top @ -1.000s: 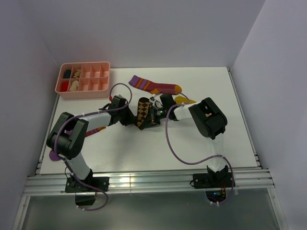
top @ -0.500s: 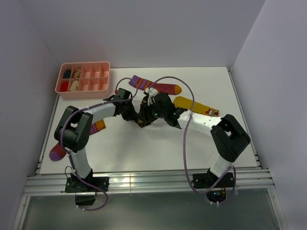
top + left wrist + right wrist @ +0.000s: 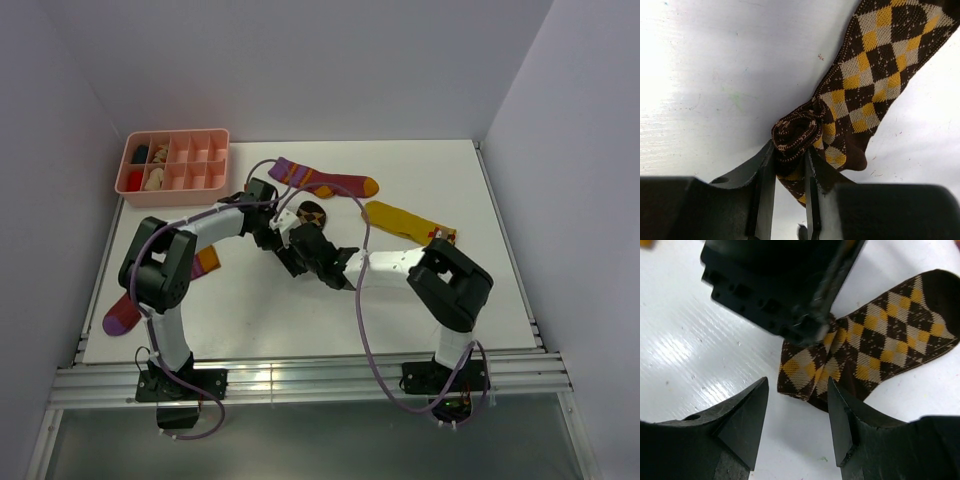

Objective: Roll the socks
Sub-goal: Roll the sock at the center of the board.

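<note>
Pinching diamond-check sock (image 3: pixel 875 65): left end effector (image 3: pixel 789 150); right end effector (image 3: pixel 797 390) newly spread

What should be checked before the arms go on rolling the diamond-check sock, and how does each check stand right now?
1. Grip: left tool shut on the rolled end of the diamond-check sock: ok.
2. Free hand: right tool open and empty: ok.
3. Line-up: right tool at the sock's folded end, the fabric's edge showing between its jaws: ok.
4. Roll complete: not ok, only a small coil; most of the sock lies flat.
5. Clearance: maroon sock and mustard sock lie apart from the work: ok.
6. Coil tight enough to hold: cannot tell.
</note>
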Controlling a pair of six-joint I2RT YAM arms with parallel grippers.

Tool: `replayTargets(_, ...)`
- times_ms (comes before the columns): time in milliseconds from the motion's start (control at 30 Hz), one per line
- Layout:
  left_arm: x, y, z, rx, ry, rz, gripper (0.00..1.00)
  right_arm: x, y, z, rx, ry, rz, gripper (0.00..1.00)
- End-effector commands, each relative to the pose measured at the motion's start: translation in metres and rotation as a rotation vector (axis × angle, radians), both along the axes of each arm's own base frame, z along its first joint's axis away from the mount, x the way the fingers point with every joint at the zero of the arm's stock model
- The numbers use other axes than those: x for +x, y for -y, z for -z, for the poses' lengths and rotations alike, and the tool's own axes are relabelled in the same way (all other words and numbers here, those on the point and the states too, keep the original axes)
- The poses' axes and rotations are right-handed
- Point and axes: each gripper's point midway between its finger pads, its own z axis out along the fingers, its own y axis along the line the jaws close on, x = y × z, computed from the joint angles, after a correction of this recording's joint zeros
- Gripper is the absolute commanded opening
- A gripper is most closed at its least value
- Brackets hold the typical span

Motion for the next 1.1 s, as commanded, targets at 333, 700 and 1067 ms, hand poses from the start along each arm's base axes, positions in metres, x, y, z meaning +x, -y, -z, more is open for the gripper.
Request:
replayTargets(333, -0.017, -0.018, 0.025, 0.111, -0.100, 0.056, 0.29, 0.013, -0.013, 0.030, -0.114, 0.094, 0.029, 0.49)
replayTargets(700, -0.003, -0.015, -0.007, 0.056, 0.050, 0.038, 0.76, -0.021, -0.017, 0.032, 0.089, -0.265, -0.139, 0.00)
replayTargets(1067, -0.002, -0.029, -0.056, -0.140, 0.242, -0.139, 0.80, -0.038, -0.011, 0.034, 0.443, -0.830, -0.272, 0.00)
